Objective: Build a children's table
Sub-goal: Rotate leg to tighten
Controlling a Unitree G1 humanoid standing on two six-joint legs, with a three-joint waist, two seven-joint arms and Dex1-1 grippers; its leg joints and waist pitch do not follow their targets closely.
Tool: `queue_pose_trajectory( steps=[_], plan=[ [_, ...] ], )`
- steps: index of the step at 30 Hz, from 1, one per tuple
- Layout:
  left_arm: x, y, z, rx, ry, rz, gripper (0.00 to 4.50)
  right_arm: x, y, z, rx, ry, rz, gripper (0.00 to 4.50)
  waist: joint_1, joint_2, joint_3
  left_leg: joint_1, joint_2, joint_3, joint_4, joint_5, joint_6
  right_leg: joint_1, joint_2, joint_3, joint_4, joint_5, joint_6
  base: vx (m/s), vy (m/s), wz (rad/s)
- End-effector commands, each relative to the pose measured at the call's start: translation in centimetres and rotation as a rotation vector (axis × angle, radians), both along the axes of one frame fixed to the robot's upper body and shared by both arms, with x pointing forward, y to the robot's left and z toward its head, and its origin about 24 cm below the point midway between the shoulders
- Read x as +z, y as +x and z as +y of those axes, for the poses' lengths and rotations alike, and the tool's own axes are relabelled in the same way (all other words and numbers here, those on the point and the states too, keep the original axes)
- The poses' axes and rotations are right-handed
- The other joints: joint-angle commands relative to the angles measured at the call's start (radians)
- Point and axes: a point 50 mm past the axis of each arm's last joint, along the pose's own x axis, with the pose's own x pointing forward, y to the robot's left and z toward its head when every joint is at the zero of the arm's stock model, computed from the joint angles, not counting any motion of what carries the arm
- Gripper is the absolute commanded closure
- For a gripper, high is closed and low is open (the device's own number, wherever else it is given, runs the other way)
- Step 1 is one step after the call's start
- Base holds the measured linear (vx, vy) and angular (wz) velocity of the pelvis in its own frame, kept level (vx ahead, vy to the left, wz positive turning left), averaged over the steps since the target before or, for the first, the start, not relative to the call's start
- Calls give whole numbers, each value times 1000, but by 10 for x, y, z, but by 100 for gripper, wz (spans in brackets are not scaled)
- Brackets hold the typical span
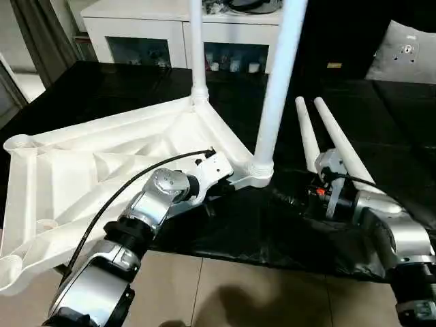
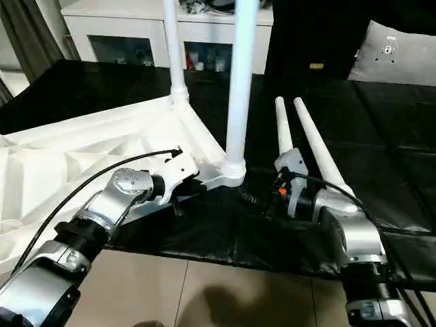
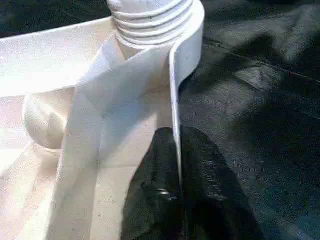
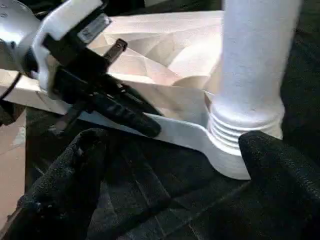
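Black cloth covered the worktop [image 1: 122, 82], where the upturned table top [image 1: 82, 170] overhung the near edge, two legs [image 1: 276, 82] upright in their sockets and two spare legs [image 1: 340, 146] lying near the right edge. From the left wrist, the left gripper [image 3: 176, 170] pinched the top's thin rim beside the near socket [image 3: 150, 20]; a loose pinch could let the overhanging top slide off. From the right wrist, the right gripper [image 4: 165, 165] was spread wide, holding nothing, and the standing leg's ribbed base showed.
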Motion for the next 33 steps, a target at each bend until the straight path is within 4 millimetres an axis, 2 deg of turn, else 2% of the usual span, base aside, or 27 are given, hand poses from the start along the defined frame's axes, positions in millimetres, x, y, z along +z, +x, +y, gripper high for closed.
queue_pose_trajectory(
  steps=[1,2,4,6,8,9,11,12,13,14,15,16,17,18,19,20,21,22,24,25,27,29,30,31,33],
  plan=[
    [16,4,-5,-11,-69,-64,388,4,-2,10,23,25,-15,0,4,-7,-73,-5,91,-40,-55,26,142,65,-115,80,-59,-150,-111,0,0,0],
    [16,3,-3,-5,-75,-70,388,4,-3,13,32,23,-20,0,5,0,-77,-6,92,-42,-53,42,149,64,-115,80,-52,-103,-125,0,0,0],
    [17,-1,2,-9,-83,-65,357,4,-3,17,46,19,-24,0,2,-2,-78,-9,95,-43,-52,50,158,65,-115,80,-46,-49,-142,0,0,0],
    [19,-4,11,4,-85,-58,358,4,-2,20,55,19,-23,0,0,-1,-79,-11,98,-43,-53,42,156,67,-119,81,-40,-36,-160,0,0,0],
    [21,-6,23,38,-83,-64,339,4,0,21,61,16,-23,0,-5,-3,-74,-14,92,-40,-54,25,154,63,-113,78,-49,-73,-153,0,0,0],
    [21,-6,23,38,-83,-64,322,4,0,21,61,16,-23,0,-6,0,-73,-13,89,-38,-53,13,144,64,-113,78,-54,-113,-144,0,0,0],
    [23,-7,50,145,-44,-85,315,3,10,24,48,-1,-35,0,-7,-3,-70,-12,90,-37,-56,-8,126,63,-112,77,-59,-167,-133,0,0,0],
    [23,-8,56,173,-34,-91,308,4,12,24,44,-5,-40,0,-11,-6,-67,-13,89,-37,-58,-23,115,60,-109,76,-61,-194,-130,0,0,0],
    [23,-9,64,208,-32,-94,291,4,17,26,33,-6,-51,0,-11,0,-67,-6,89,-36,-58,-37,105,56,-108,78,-62,-211,-127,0,0,0],
    [24,-10,68,226,-31,-95,276,4,20,27,26,-7,-57,0,-13,0,-66,-8,89,-37,-59,-40,103,57,-109,78,-62,-216,-127,0,0,0],
    [24,-11,70,238,-31,-96,276,5,22,27,17,-7,-63,0,-13,2,-66,-6,92,-38,-60,-47,97,56,-109,79,-63,-219,-128,0,0,0],
    [24,-13,75,260,-28,-100,276,6,27,29,-6,-9,-75,0,-12,-1,-66,-7,94,-39,-61,-50,90,56,-111,79,-60,-217,-132,0,0,0],
    [26,-15,80,282,-29,-108,276,7,32,31,-33,-7,-91,0,-11,1,-65,-7,91,-38,-61,-48,90,56,-109,80,-62,-213,-133,0,0,0],
    [30,-19,83,310,-52,-121,276,9,42,32,-113,-3,-121,0,-7,2,-70,-5,100,-41,-61,-34,79,55,-118,84,-49,-174,-152,0,0,0],
    [30,-19,83,310,-52,-121,276,9,42,32,-113,-3,-121,0,-12,0,-67,-10,97,-41,-62,-27,79,55,-114,84,-47,-162,-159,0,0,0],
    [35,-25,86,340,-95,-137,276,12,55,31,-259,1,-162,0,-9,-4,-69,-6,96,-39,-60,-30,74,53,-118,85,-46,-159,-167,0,0,0],
    [36,-26,86,347,-110,-141,276,13,59,31,-316,1,-175,0,-7,0,-66,-7,91,-36,-60,-28,68,51,-116,86,-49,-166,-175,0,0,0],
    [37,-28,87,369,-127,-146,276,12,61,31,-348,7,-171,0,-7,-6,-67,-7,94,-36,-60,-28,63,52,-118,88,-44,-163,-179,0,0,0],
    [37,-28,90,398,-129,-150,276,11,61,33,-343,13,-173,0,-2,-3,-64,-5,87,-32,-59,-49,76,50,-111,87,-50,-185,-165,0,0,0],
    [36,-28,100,467,-98,-169,276,8,57,40,-307,22,-172,0,-2,-7,-63,-6,87,-32,-59,-52,81,51,-110,87,-50,-187,-159,0,0,0],
    [38,-28,110,537,-73,-185,276,6,52,44,-273,29,-169,0,-1,-7,-63,-8,90,-37,-61,-56,90,54,-111,86,-50,-202,-139,0,0,0],
    [41,-27,118,606,-60,-198,276,4,46,48,-232,34,-163,0,-2,-7,-63,-9,93,-39,-61,-46,96,54,-109,86,-49,-185,-134,0,0,0],
    [44,-26,129,678,-29,-208,276,1,39,54,-168,37,-153,0,-4,-8,-64,-9,92,-39,-61,-40,101,54,-108,86,-48,-179,-134,0,0,0],
    [44,-26,129,678,-29,-208,276,1,39,54,-168,37,-153,0,-3,-9,-64,-9,91,-38,-60,-38,104,54,-108,85,-48,-173,-134,0,0,0],
    [45,-26,142,741,50,-222,276,-4,31,66,-79,32,-137,0,-4,-10,-62,-11,89,-39,-61,-46,109,53,-109,84,-52,-197,-135,0,0,0]
  ],
)
